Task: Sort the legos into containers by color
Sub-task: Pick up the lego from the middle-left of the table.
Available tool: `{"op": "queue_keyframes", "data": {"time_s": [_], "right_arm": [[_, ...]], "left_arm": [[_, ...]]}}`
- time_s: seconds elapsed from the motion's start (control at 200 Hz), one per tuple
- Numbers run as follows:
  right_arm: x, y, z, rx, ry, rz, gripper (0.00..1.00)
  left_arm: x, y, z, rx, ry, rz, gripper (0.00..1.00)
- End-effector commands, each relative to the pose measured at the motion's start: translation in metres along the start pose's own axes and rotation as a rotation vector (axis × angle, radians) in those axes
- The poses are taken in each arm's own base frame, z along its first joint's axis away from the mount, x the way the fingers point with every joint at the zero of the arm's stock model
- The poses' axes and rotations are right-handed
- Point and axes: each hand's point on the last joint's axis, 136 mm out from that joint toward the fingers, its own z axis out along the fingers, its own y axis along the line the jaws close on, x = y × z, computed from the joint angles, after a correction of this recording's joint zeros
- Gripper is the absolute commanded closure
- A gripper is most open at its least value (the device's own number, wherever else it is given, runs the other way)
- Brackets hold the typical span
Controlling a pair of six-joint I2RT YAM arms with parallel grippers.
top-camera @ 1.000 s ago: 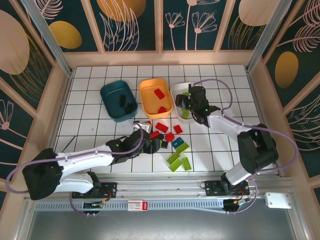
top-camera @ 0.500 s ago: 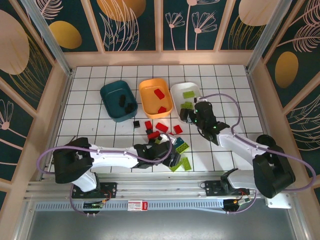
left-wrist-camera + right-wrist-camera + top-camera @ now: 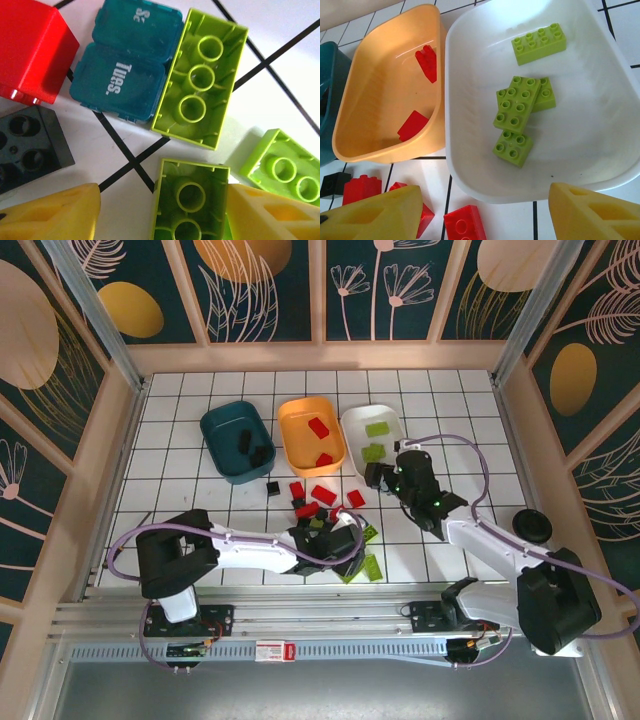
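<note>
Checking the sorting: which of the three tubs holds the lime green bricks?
The white tub: lime green bricks lie in it, whereas the orange tub beside it holds red ones and the teal tub black ones.

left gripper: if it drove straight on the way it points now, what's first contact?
Most likely the lime green brick lying hollow side up between the open fingers of the left gripper. It sits off-centre, closer to one finger. How far below the tips it lies is unclear from the wrist view.

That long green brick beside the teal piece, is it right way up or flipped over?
Flipped over: the green brick shows its hollow underside with three round tubes facing up, and no studs.
</note>
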Motion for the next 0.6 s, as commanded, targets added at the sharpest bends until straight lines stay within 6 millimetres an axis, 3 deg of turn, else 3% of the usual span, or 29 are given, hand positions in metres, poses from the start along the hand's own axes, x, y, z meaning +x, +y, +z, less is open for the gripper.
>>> {"op": "queue_keyframes", "data": {"time_s": [0.0,0.1,0.365,0.485,0.596], "right_arm": [[0.0,-0.01,-0.004,0.036,-0.014,0.021,0.32],[0.0,-0.009,-0.004,0.03,-0.017,0.024,0.32],[-0.005,-0.009,-0.007,0.03,-0.031,0.027,0.32],[-0.004,-0.008,-0.007,0.027,-0.03,0.033,0.32],[-0.004,-0.009,-0.008,0.031,-0.032,0.036,0.32]], "left_arm": [[0.008,0.002,0.003,-0.02,0.041,0.035,0.33],[0.011,0.005,0.004,-0.034,0.043,0.035,0.33],[0.008,0.012,0.0,-0.061,0.019,0.025,0.59],[0.001,0.017,-0.008,-0.075,-0.02,0.005,0.66],[-0.028,0.021,-0.038,-0.058,-0.121,-0.043,0.69]]}}
